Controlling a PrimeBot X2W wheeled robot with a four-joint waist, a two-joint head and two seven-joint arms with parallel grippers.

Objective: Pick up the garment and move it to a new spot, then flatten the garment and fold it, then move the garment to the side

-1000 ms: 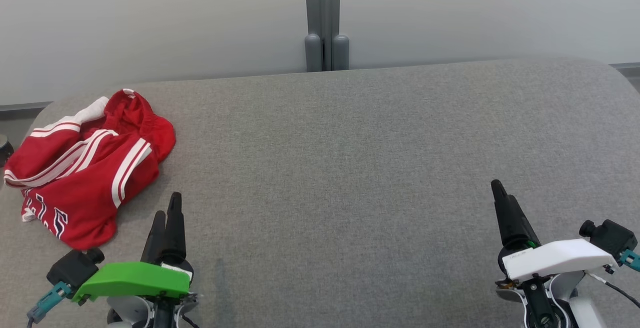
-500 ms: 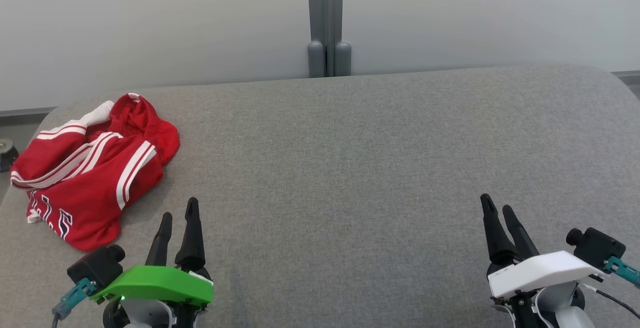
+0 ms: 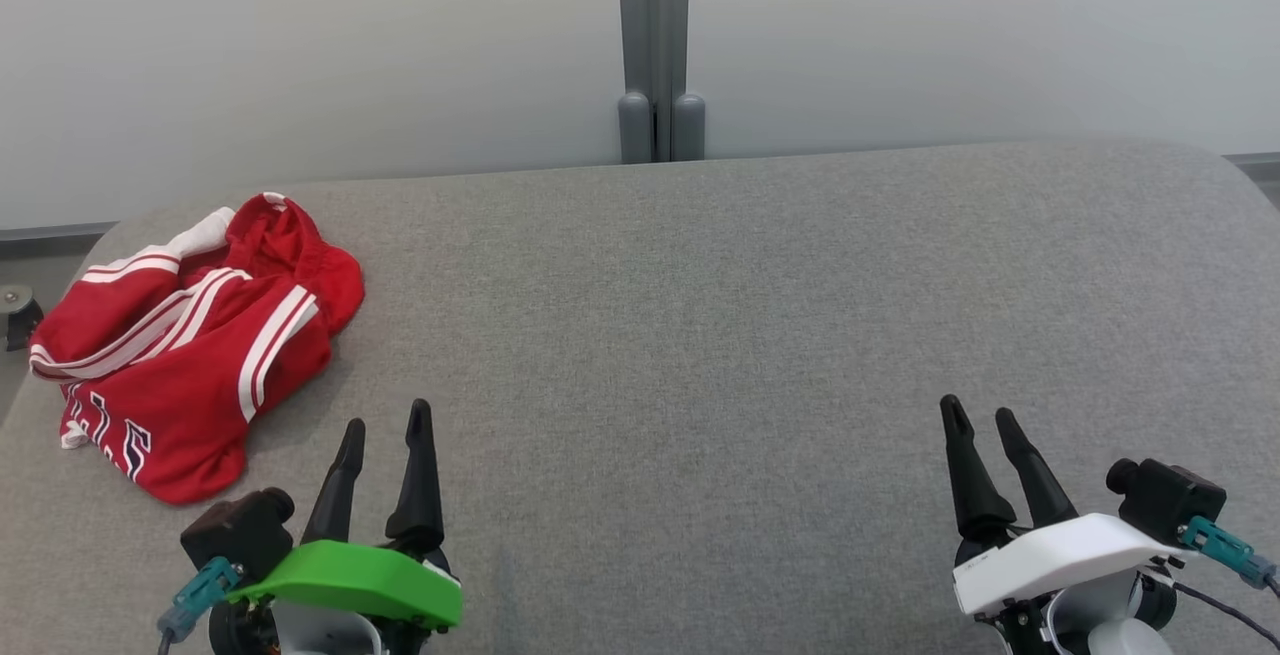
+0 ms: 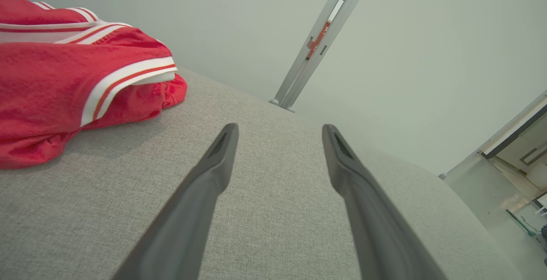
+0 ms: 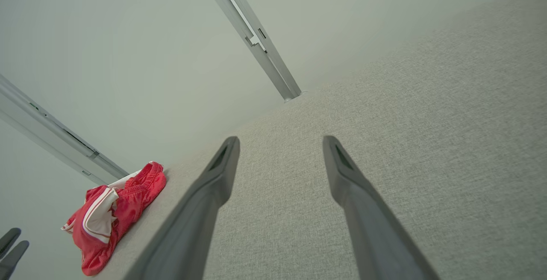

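Red garment point(image 3: 190, 345) bunched at the far left of the grey padded surface point(image 3: 700, 335); both grippers empty.

The garment (white stripes, dark lettering) lies crumpled by the surface's left edge, just ahead of and to the left of the left gripper point(image 3: 386, 415), not touching it. That gripper's jaws stand apart with nothing between them. The right gripper point(image 3: 975, 408) hovers well away at the lower right, jaws likewise spread and empty. A grey post point(image 3: 660, 45) rises behind the surface against the pale wall point(image 3: 300, 55).

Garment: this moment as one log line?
garment crumpled, grey surface's left end | untouched | left jaws open | right jaws open
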